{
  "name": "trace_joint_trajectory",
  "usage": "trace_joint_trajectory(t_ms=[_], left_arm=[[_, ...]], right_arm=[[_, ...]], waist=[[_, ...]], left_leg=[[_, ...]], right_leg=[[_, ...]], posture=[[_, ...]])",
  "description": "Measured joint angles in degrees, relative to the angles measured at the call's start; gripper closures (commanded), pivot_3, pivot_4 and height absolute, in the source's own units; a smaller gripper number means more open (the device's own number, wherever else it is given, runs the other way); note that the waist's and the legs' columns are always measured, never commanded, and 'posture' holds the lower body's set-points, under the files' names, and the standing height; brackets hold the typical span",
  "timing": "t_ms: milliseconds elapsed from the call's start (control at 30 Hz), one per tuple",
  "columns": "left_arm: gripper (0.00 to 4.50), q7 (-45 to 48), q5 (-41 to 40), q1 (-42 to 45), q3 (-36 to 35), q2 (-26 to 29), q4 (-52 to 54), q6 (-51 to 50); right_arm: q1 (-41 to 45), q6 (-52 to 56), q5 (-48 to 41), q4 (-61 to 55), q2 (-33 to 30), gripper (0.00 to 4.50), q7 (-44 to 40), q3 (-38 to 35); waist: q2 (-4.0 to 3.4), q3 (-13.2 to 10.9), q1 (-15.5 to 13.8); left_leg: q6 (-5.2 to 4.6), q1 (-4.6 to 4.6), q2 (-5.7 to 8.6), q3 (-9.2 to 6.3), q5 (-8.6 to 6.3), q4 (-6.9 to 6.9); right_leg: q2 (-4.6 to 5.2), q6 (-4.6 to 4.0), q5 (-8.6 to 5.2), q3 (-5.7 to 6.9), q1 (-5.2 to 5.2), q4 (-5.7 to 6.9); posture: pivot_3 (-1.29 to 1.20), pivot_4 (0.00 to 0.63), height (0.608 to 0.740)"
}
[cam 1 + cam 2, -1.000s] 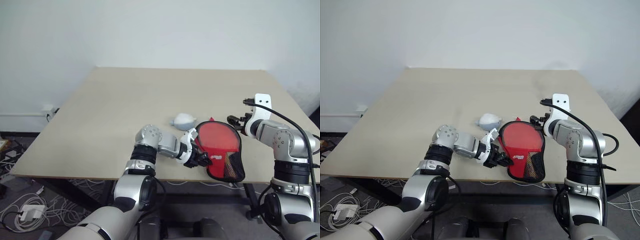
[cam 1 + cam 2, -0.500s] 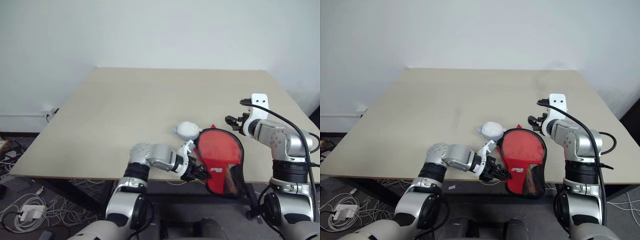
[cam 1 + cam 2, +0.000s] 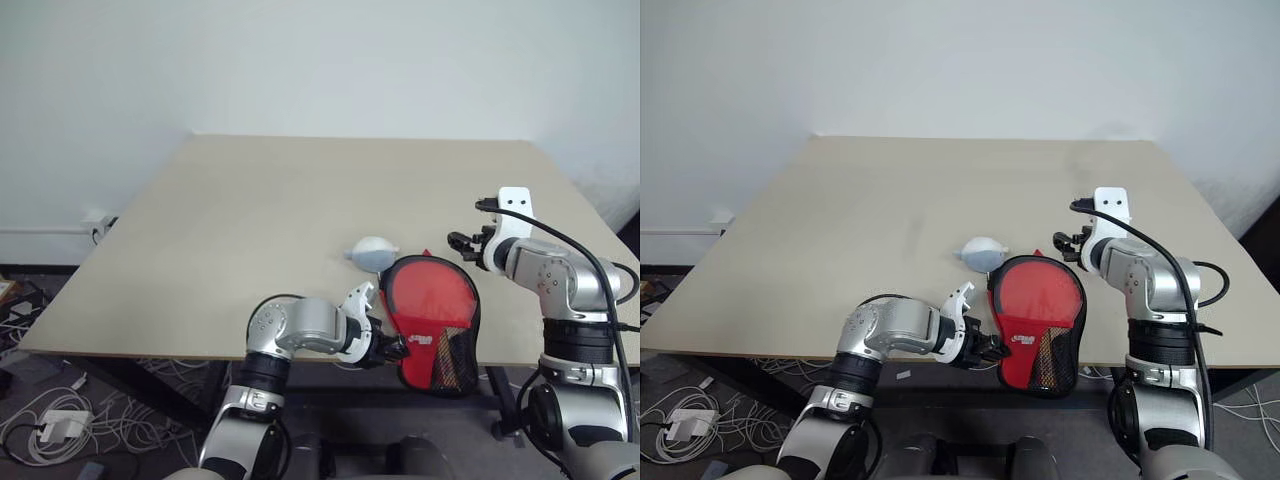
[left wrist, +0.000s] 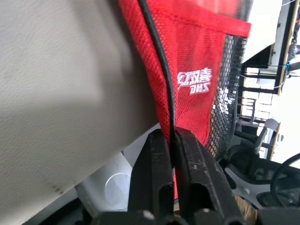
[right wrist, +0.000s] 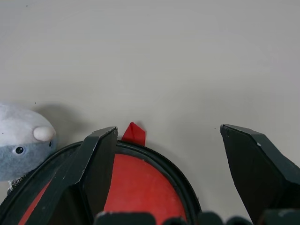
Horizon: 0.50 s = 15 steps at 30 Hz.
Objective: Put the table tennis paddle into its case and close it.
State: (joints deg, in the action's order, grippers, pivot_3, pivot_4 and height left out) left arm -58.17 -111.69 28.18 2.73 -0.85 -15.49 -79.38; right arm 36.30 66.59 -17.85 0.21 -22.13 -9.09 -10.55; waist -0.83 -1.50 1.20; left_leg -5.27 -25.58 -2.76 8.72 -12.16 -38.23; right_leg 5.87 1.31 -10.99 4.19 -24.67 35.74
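Left wrist view: jaws of left gripper point(image 4: 172, 154) pinched on the black edging of the case point(image 4: 187, 70), just beside the white logo and the black mesh at the narrow end. No telling whether fingers point(image 4: 152, 173) are fully clamped or only just nipping the edge.

Right wrist view: jaws of right gripper point(image 5: 168, 154) spread wide, nothing between them, hovering over the round end of the case point(image 5: 136, 187), with a small red tab point(image 5: 133, 133) poking out past the black rim. Just beside the case's rim, a small pale grey plush toy point(image 5: 21, 147) with a white snout and a black eye.

Left eye view: case point(image 3: 432, 315) lying flat at the near edge of the table point(image 3: 280, 220), narrow mesh end hanging over the edge toward the robot. Left gripper point(image 3: 385, 347) at that near corner, right gripper point(image 3: 468, 243) above the far round end. Plush toy point(image 3: 372, 252) just beyond the case, close to its rim. Paddle hidden; cannot tell whether inside the case.
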Motion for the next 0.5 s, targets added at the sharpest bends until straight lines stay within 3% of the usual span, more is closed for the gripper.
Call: trace_joint_trajectory(t_ms=[167,500], left_arm=[[1.73,5.0,0.0,0.2,1.0,3.7,0.7,-1.3],[1.73,24.5,-0.1,10.2,7.7,26.9,2.7,-7.4]], right_arm=[[0.6,-0.1,0.0,0.3,0.0,0.69,-0.6,0.3],[0.5,0.4,-2.0,0.0,0.4,0.69,-3.5,-0.4]], waist=[[0.00,0.0,0.0],[-0.01,0.0,0.0]], left_leg=[[0.00,0.00,0.00,0.00,0.00,0.00],[0.08,-0.02,-0.03,0.19,0.03,0.21]], right_leg=[[0.00,0.00,0.00,0.02,0.00,0.00],[0.02,0.02,0.00,-0.01,-0.17,0.03]], posture=[[0.00,0.000,0.724],[0.00,0.000,0.724]])
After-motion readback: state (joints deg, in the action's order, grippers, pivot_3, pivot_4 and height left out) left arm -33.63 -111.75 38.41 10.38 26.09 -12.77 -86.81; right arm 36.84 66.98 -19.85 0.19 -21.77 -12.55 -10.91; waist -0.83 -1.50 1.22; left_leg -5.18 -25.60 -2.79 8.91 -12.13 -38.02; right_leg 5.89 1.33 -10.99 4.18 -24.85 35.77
